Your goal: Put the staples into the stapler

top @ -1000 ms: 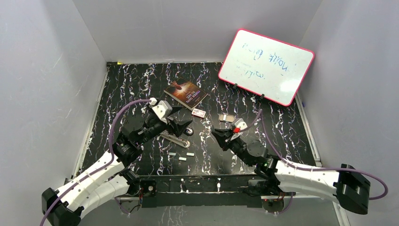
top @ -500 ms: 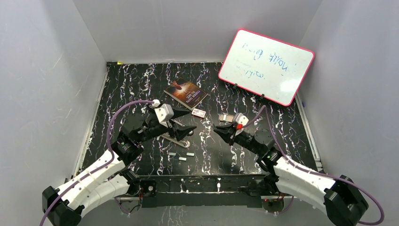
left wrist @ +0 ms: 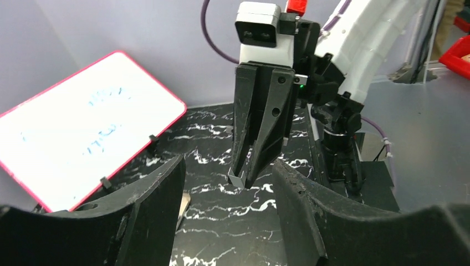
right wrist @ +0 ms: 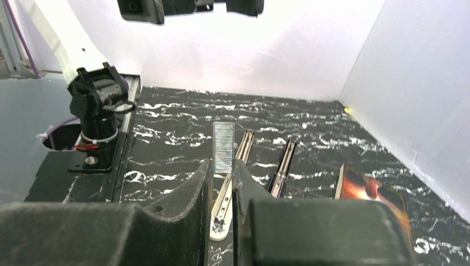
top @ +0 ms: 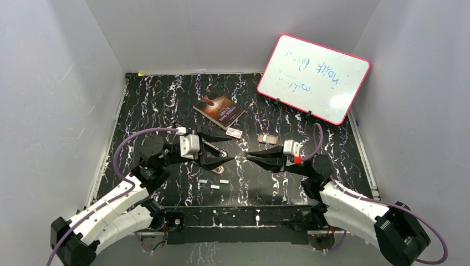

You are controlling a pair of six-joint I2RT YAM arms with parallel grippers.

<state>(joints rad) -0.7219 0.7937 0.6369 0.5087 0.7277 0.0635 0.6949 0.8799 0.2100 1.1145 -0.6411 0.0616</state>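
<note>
Pinching staples (right wrist: 223, 145), right end effector (right wrist: 221, 170); left end effector (left wrist: 227, 164) wide; whiteboard (top: 313, 77) scrawl illegible.

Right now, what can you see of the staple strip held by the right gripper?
The staple strip is a short, flat, silver-grey metal bar with fine cross ribs. The right gripper pinches its near end between both black fingers; the free end sticks out forward toward the open stapler.

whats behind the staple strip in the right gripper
The open stapler lies on the table beyond the staple strip pinched in the right gripper; the fingers and strip cover part of its silver rail.
</note>
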